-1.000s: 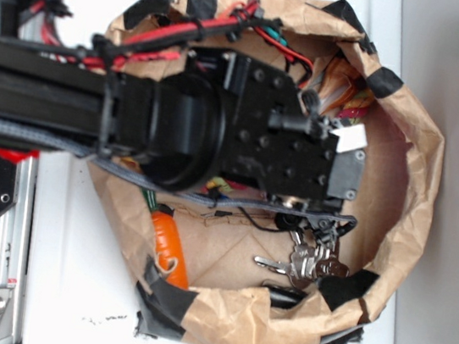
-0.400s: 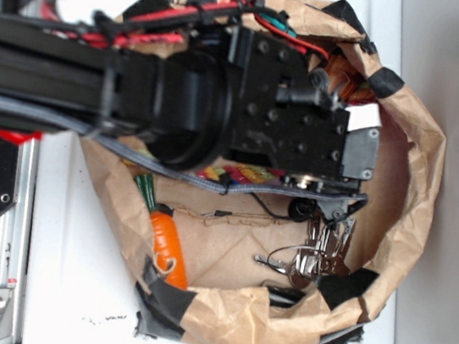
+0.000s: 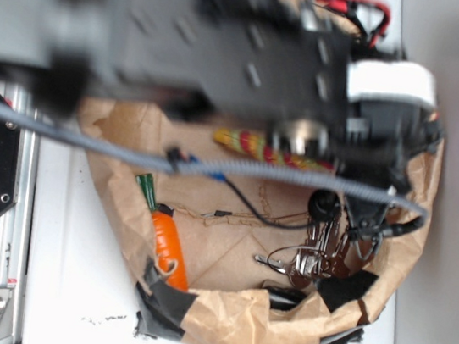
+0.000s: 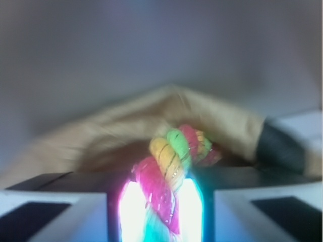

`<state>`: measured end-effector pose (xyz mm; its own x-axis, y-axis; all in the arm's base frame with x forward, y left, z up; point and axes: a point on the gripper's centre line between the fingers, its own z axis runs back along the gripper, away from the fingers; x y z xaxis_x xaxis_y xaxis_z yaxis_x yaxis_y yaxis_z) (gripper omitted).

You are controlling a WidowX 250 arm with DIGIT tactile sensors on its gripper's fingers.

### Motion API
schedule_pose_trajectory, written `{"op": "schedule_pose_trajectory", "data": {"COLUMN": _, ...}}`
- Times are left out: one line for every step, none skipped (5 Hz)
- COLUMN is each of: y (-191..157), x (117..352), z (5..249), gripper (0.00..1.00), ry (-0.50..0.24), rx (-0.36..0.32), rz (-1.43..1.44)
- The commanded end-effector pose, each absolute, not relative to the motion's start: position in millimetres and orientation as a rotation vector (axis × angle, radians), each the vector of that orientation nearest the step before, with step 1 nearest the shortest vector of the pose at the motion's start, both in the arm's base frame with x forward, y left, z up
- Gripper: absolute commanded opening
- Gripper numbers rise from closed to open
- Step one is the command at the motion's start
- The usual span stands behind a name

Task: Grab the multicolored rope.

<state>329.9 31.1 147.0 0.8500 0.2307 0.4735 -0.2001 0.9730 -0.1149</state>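
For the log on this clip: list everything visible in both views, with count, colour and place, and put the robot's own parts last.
Multicolored twisted cotton rope: one, pink, yellow and green; between the gripper's fingers in the wrist view, showing under the arm in the exterior view.
Brown paper bag with black tape patches: one, open, on the white surface, holding the other items.
Orange carrot toy with green top: one, against the bag's lower left wall.
Bunch of metal keys: one cluster, silver, on the bag floor at lower right.
Black robot arm: one, blurred, across the top of the exterior view, with red cables.
Gripper: one, closed on the rope.
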Motion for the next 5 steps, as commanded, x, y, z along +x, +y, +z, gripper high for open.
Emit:
{"op": "schedule_pose_trajectory", "data": {"y": 30.9, "x": 315.6, "z": 213.0, "gripper": 0.0, "ry": -0.465, "rx": -0.101, "rz": 0.166}}
{"op": "schedule_pose_trajectory", "data": {"y": 21.4, "x": 298.3, "z": 210.6, "gripper": 0.0, "ry": -0.395, "rx": -0.099, "rz": 0.151}}
{"op": "schedule_pose_trajectory", "data": {"y": 21.3, "x": 286.6, "z": 206.5, "gripper": 0.0, "ry": -0.296, "rx": -0.083, "rz": 0.184}}
{"op": "schedule_pose_trajectory", "data": {"y": 20.7, "x": 283.7, "z": 206.3, "gripper": 0.0, "ry": -0.282, "rx": -0.088, "rz": 0.191}}
{"op": "schedule_pose_trajectory", "data": {"y": 23.8, "x": 287.9, "z": 206.9, "gripper": 0.0, "ry": -0.312, "rx": -0.059, "rz": 0.184}}
